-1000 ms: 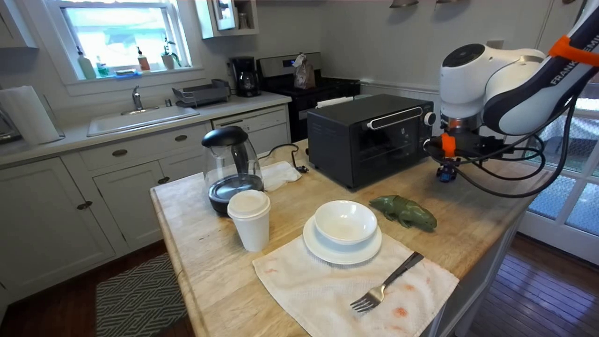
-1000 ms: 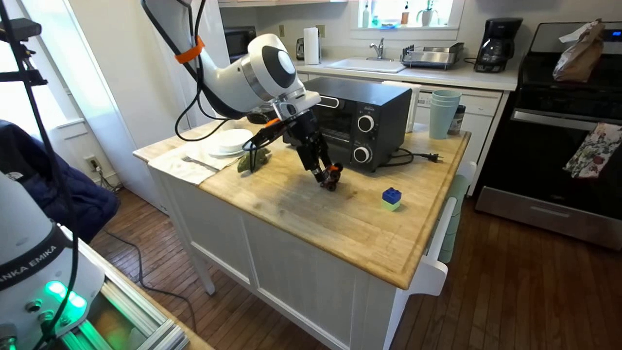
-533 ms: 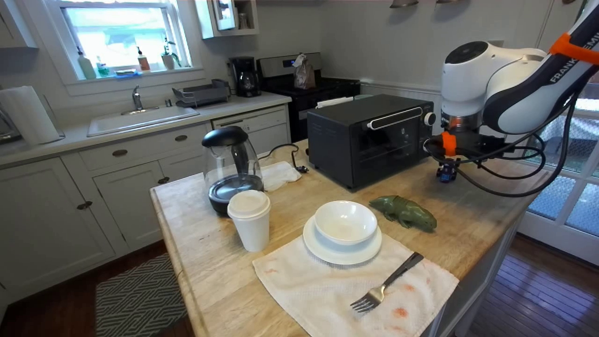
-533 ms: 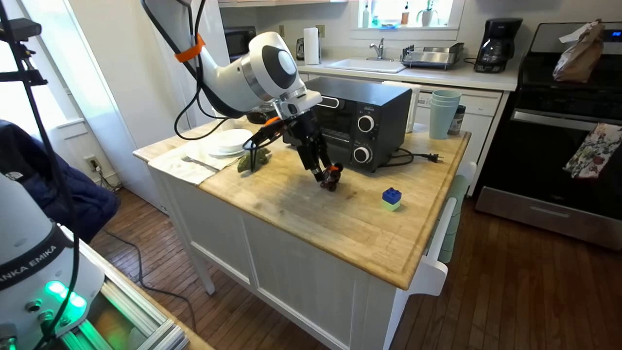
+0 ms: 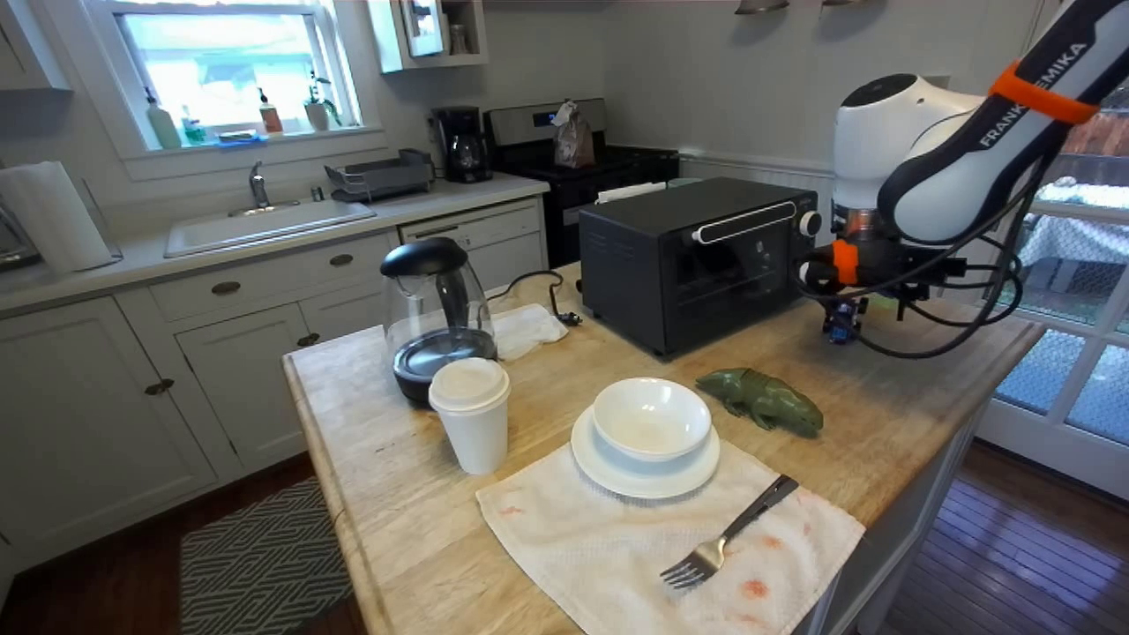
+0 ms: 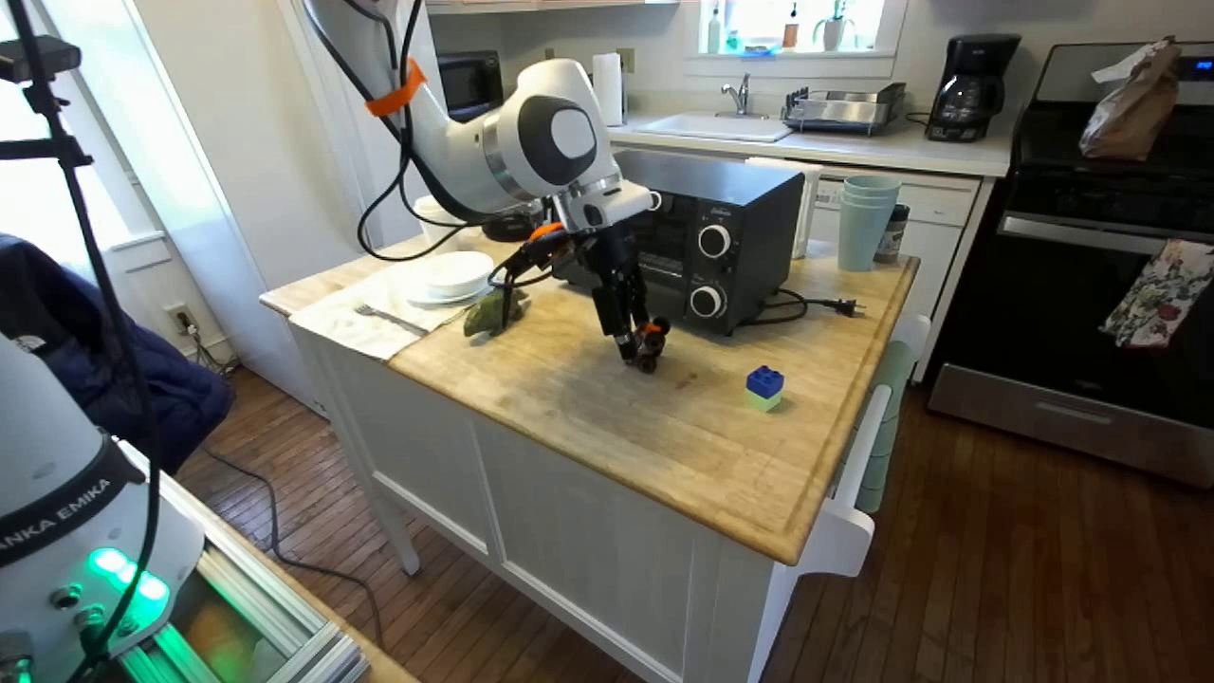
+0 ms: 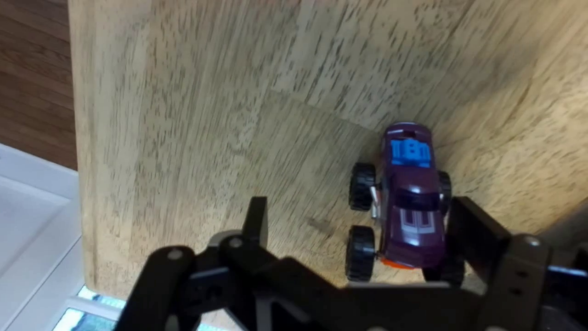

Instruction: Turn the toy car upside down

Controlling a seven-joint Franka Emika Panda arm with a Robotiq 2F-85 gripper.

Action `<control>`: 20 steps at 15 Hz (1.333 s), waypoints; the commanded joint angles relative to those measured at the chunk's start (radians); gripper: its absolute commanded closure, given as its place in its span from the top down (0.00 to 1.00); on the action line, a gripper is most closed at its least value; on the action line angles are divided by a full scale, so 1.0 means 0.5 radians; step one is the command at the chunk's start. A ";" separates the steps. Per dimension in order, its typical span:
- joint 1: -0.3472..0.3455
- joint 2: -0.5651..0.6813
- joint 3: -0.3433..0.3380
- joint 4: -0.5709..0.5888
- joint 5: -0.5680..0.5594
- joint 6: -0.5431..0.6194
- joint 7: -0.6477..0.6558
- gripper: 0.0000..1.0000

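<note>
The black two-fingered gripper stands with its jaws apart. Between them is the glossy purple, black-tyred toy car, roof towards the wrist camera, on the pale wooden tabletop near the black box-shaped toaster oven.

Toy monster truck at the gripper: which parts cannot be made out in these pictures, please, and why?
Underside of the toy monster truck: hidden in the wrist view by its own body.
Wheel nearest one gripper finger: in the wrist view partly under the truck's body, its edge lost against the black finger.
Pale stripes: in both exterior views too small to make out.
</note>
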 commanded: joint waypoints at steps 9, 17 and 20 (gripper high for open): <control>-0.032 0.307 -0.062 0.514 1.291 -0.329 -1.214 1.00; -0.125 0.477 -0.089 0.777 1.664 -0.671 -1.487 1.00; -0.161 0.520 -0.100 0.858 1.767 -0.805 -1.558 1.00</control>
